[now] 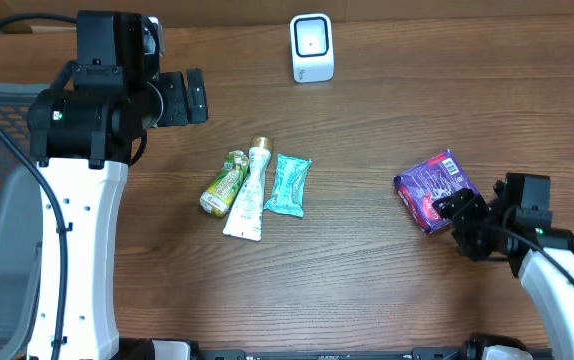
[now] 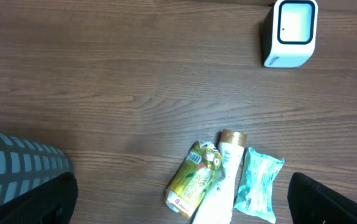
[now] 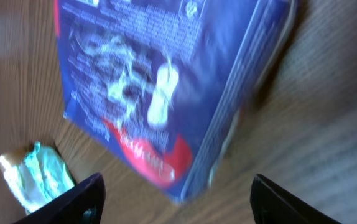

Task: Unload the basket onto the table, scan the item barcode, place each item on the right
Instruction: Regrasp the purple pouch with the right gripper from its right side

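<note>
Overhead: scanner (image 1: 312, 47) near far table (image 1: 417, 40) edge, purple box (image 1: 432, 185) well apart.

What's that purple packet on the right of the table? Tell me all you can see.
The purple packet is a glossy, boxy pack with white print, a red band along one edge and a white barcode-like patch near its far corner. It lies askew on the wooden table, apart from the other items. The right gripper sits at its near edge, fingers spread; contact is unclear.
</note>
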Robot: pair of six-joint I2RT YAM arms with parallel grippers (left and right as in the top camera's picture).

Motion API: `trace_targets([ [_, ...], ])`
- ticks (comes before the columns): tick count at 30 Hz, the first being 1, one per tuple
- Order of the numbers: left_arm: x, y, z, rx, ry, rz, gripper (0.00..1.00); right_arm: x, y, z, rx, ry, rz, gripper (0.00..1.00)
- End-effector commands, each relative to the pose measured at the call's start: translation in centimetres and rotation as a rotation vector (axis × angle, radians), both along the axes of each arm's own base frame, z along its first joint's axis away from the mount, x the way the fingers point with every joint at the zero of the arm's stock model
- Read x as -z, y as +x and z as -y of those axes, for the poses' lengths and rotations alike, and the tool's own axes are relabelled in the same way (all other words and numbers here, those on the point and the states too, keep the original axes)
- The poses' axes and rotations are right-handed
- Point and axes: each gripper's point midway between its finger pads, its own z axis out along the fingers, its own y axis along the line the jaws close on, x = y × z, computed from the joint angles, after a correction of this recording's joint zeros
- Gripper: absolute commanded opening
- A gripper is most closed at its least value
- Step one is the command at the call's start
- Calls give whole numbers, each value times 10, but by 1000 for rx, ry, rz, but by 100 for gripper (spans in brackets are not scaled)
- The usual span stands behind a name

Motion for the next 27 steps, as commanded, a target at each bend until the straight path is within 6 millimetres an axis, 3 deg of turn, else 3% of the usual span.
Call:
trace_targets([
  [1, -2, 3, -4, 2, 21, 5, 100, 12, 16, 0, -48, -4, 29, 71],
  [4, -2, 3, -4, 2, 21, 5, 100, 22, 32, -10, -160, 2, 95, 71],
  [9, -2, 3, -4, 2, 21, 5, 99, 43, 44, -26, -298, 37, 133, 63],
  [13, -2, 3, -4, 2, 21, 5, 100, 41, 60, -35, -431, 11, 179, 59],
  [22, -2, 3, -4, 2, 21, 5, 99, -40, 120, -45, -698, -164, 334, 68],
  [27, -2, 3, -4, 2, 21, 5, 100, -58, 129, -49, -772, -312, 315, 77],
])
